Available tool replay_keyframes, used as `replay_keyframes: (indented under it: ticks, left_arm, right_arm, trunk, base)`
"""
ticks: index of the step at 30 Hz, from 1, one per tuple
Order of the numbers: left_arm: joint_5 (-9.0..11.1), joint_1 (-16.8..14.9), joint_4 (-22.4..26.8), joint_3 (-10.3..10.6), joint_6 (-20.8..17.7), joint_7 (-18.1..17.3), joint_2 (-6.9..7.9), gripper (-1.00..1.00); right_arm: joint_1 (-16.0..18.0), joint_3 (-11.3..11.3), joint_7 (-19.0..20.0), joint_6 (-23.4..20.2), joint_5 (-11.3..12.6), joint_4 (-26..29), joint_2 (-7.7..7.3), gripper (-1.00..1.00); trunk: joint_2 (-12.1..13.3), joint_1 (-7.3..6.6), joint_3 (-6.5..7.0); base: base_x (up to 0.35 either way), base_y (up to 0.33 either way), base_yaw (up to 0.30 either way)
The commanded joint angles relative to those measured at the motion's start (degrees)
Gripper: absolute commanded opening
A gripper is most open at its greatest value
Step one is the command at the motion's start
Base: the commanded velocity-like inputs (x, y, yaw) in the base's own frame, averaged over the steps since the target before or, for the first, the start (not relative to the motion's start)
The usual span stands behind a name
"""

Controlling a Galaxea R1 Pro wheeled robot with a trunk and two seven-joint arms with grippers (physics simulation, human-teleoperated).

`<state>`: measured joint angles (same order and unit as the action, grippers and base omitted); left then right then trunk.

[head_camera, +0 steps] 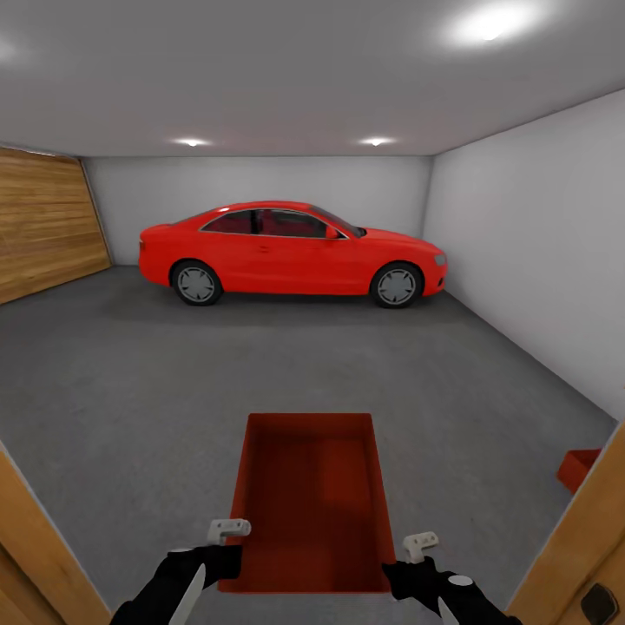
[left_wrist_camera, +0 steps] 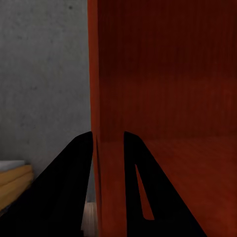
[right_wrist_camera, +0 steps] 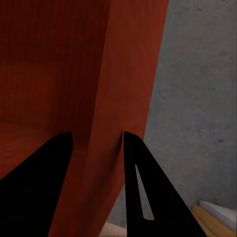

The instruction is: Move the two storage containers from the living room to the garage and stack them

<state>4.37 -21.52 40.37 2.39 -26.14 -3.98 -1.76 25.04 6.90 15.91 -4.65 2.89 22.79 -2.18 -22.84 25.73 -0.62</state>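
Observation:
An orange-red open-top storage container (head_camera: 308,495) hangs in front of me, carried by both arms over the dark grey garage floor (head_camera: 130,391). My left gripper (head_camera: 227,542) is shut on the container's left wall near its near corner; the left wrist view has that wall (left_wrist_camera: 163,89) pinched between the black fingers of the left gripper (left_wrist_camera: 107,136). My right gripper (head_camera: 408,555) is shut on the right wall, and the right wrist view shows the same hold, right gripper (right_wrist_camera: 96,136) on wall (right_wrist_camera: 74,74). A second storage container (head_camera: 580,467) sits on the floor at the right, partly hidden by a door frame.
Wooden door-frame posts stand close at the left (head_camera: 35,555) and right (head_camera: 582,538). A red car (head_camera: 295,252) is parked at the far wall. The wood-plank garage door (head_camera: 43,221) is at the left, a white wall (head_camera: 529,234) at the right.

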Motion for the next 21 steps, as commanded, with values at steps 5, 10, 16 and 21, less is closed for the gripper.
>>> replay_keyframes:
  ticks: [5,10,16,21]
  left_arm:
    - [0.37,-0.01,0.15,0.25,2.15,0.28,-0.43,-1.00]
    - [0.37,-0.01,0.15,0.25,2.15,0.28,-0.44,-1.00]
    - [0.37,-0.01,0.15,0.25,2.15,0.28,-0.52,-1.00]
    - [0.37,-0.01,0.15,0.25,2.15,0.28,-0.52,-1.00]
  right_arm:
    - [0.01,-0.22,0.17,-0.36,-0.61,-0.12,1.48,-1.00]
    - [0.01,-0.22,0.17,-0.36,-0.61,-0.12,1.48,-1.00]
    - [0.01,-0.22,0.29,-0.35,-0.69,-0.12,1.48,-1.00]
    - [0.01,-0.22,0.31,-0.35,-0.69,-0.12,1.48,-1.00]
  trunk:
    - [-0.07,0.05,-0.07]
    - [-0.07,0.05,-0.07]
    - [-0.07,0.05,-0.07]
    - [-0.07,0.05,-0.07]
  base:
    - [0.303,0.000,0.000]
    - [0.239,0.000,0.000]
    - [0.040,0.000,0.000]
    - [0.003,0.000,0.000]
